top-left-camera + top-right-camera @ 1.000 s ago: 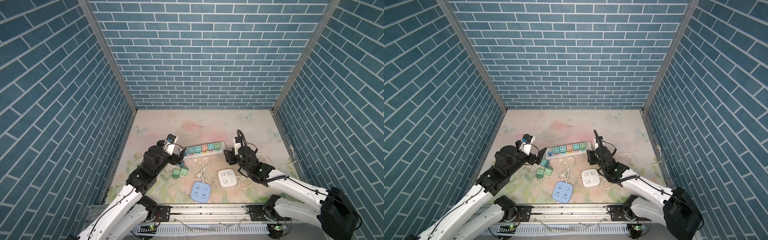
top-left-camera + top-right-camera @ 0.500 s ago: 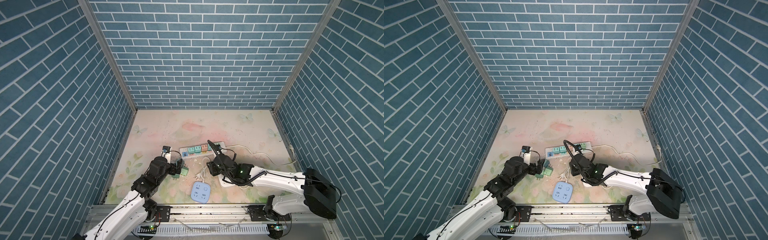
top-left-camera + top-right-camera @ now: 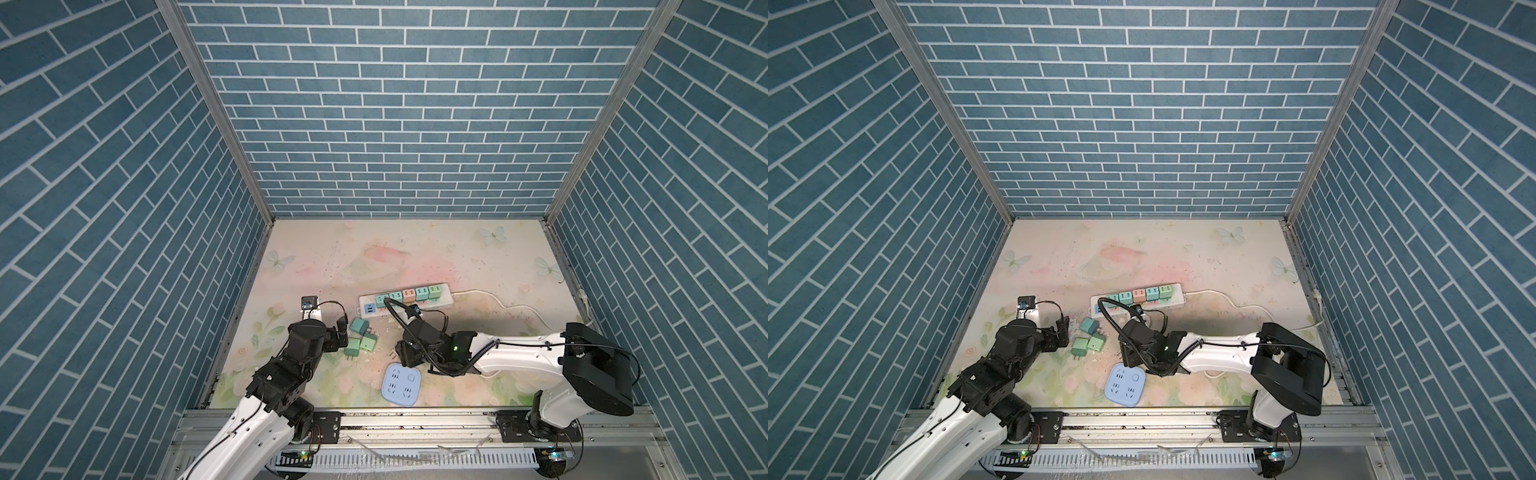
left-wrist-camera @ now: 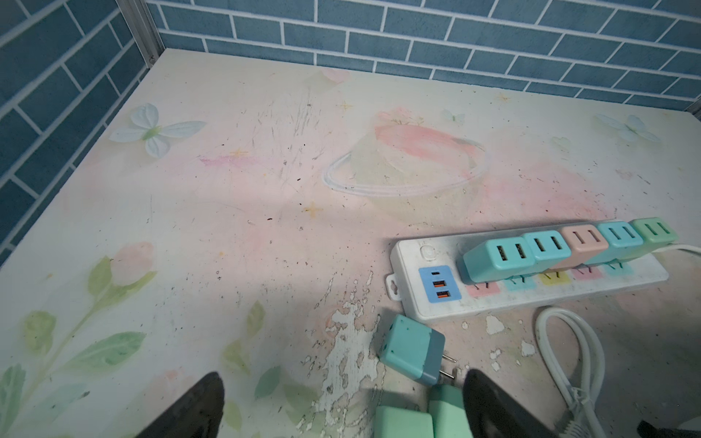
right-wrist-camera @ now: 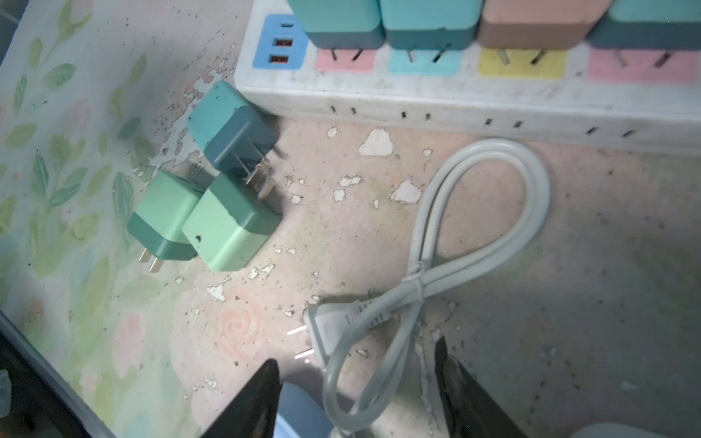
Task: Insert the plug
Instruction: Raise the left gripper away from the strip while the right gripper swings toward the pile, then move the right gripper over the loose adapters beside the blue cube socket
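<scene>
I'm working over a pastel floral-printed tabletop (image 3: 415, 257), which is scuffed and flaking near the middle. A long white plastic power strip (image 4: 531, 292) is lying across it, carrying a row of five teal, salmon and green block adapters (image 4: 580, 242). My right gripper (image 5: 356, 398) is hovering low with its jaws spread apart, gripping nothing. The looped white cable (image 5: 493, 212) is running between its black fingers (image 5: 250, 402). My left gripper (image 4: 341, 409) is also gaping wide and empty, beside the loose adapters. A pale blue rounded-square socket block (image 3: 401, 384) is resting near the front edge. A teal cube adapter (image 5: 227, 132) and two mint green cube adapters (image 5: 231, 223) are lying clustered and touching, just beside the strip's USB end. The white two-pin plug (image 5: 326, 333) is lying flat on the table, unplugged, just ahead of the right fingers.
</scene>
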You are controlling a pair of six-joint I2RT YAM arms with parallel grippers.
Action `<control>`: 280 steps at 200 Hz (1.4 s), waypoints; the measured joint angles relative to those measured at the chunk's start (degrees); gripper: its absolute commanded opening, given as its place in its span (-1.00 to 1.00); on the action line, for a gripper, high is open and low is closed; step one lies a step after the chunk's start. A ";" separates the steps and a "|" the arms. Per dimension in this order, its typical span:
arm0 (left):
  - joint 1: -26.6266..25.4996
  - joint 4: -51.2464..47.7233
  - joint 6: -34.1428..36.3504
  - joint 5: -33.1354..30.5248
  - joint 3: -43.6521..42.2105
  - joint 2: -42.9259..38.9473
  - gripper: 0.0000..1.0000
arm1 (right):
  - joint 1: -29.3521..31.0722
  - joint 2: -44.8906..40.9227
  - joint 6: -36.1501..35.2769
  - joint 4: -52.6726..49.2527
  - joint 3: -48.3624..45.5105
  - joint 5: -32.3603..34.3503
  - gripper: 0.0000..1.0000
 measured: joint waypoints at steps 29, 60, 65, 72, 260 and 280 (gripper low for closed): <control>0.00 -0.98 -0.31 0.22 -0.17 -0.52 0.99 | 1.64 1.68 0.07 -2.19 1.77 0.92 0.22; 0.00 -1.42 -0.68 0.68 -0.17 -0.66 0.99 | 2.16 3.78 1.44 -4.42 3.13 2.27 -0.27; 0.00 -1.42 -0.72 0.81 -0.17 -0.66 0.99 | 2.16 4.09 1.16 -4.98 3.26 2.62 -0.31; 0.00 -1.42 -0.74 0.92 -0.17 -0.66 0.99 | 2.16 4.50 1.31 -5.81 3.41 3.02 -0.36; 0.00 -1.44 -0.96 1.14 -0.17 -0.81 0.99 | -7.76 7.80 -17.27 -7.21 7.82 2.12 -1.00; 0.00 -1.42 -0.96 1.14 -0.17 -0.81 0.99 | -7.72 7.98 -18.10 -7.37 7.98 2.47 -0.87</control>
